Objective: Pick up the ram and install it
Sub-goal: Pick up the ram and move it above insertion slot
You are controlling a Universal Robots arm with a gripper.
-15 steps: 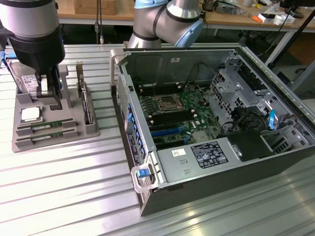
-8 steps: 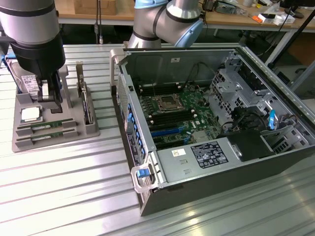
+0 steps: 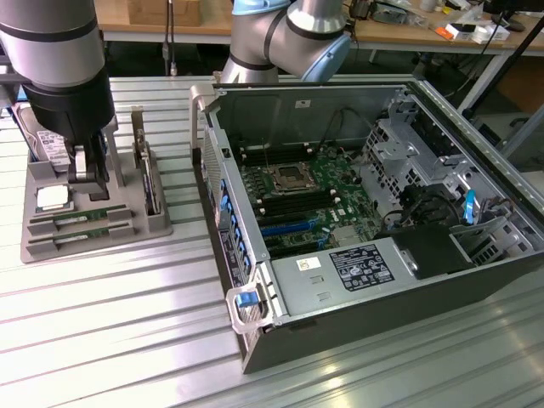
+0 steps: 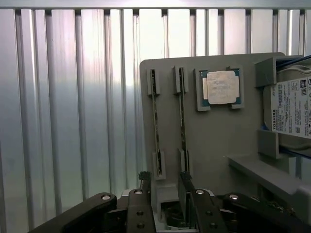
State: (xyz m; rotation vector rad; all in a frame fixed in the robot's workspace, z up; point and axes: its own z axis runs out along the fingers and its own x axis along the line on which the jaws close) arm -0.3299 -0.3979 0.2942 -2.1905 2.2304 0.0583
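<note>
**Ana:** Gripper (image 4: pixel 164 194) fingers (image 4: pixel 140 209) sit closest to the lens. Are they clamped on anything?

**Ben:** No, the jaws stand apart, holding nothing, above the grey tray (image 4: pixel 218 141).

**Ana:** And the ram?

**Ben:** One ram stick (image 4: pixel 156 128) and a second ram stick (image 4: pixel 182 116) stand on edge in neighbouring tray slots beside the processor (image 4: pixel 222 87). Both lie just beyond the fingertips, untouched.

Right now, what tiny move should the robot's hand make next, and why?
Probably a slow drop straight down, I'd judge. The open gripper hangs above the gray tray, and the ram stick seems to run toward the gap between its fingers. That stick and its neighbor sit in their slots, not gripped.
</note>
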